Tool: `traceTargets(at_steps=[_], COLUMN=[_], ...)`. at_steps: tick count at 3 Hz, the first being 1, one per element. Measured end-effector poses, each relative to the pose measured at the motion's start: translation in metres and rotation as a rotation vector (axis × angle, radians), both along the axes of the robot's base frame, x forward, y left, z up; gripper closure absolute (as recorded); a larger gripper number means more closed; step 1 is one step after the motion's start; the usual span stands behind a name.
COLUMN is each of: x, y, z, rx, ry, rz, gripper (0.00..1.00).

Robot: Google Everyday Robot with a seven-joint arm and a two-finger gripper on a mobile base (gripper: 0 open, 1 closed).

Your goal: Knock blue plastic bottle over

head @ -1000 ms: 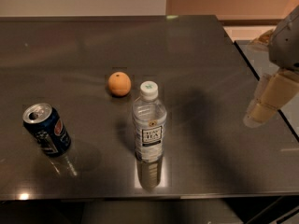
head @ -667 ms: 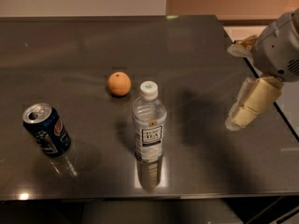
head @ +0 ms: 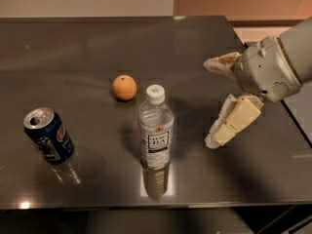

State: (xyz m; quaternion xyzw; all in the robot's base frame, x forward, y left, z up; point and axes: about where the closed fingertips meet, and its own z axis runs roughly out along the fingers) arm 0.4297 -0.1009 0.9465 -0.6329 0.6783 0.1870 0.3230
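Note:
The blue plastic bottle (head: 155, 130) stands upright near the front middle of the dark table (head: 97, 48). It is clear with a white cap and a white label with dark lettering. My gripper (head: 210, 103) comes in from the right, a short way to the right of the bottle and apart from it. It is open and empty, with one cream finger (head: 220, 64) pointing left at the height of the cap and the other finger (head: 229, 123) angled down toward the table.
A dark blue soda can (head: 48, 135) stands upright at the front left. An orange (head: 124, 87) lies just behind and left of the bottle. The table's right edge (head: 292, 121) runs under my arm, and the front edge is close to the bottle.
My gripper has moved left across the table toward the bottle, and more of the arm has come into view. The bottle, can and orange have not moved.

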Motion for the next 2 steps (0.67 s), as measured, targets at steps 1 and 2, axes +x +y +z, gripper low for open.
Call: traceTargets(at_steps=[1,2], x=[-0.008,-0.013], y=[0.025,0.047], z=[-0.012,-0.018], rx=[0.086,0.163], ry=[0.032,0.059], rz=[0.075,0.134], gripper=[0.00,0.00])
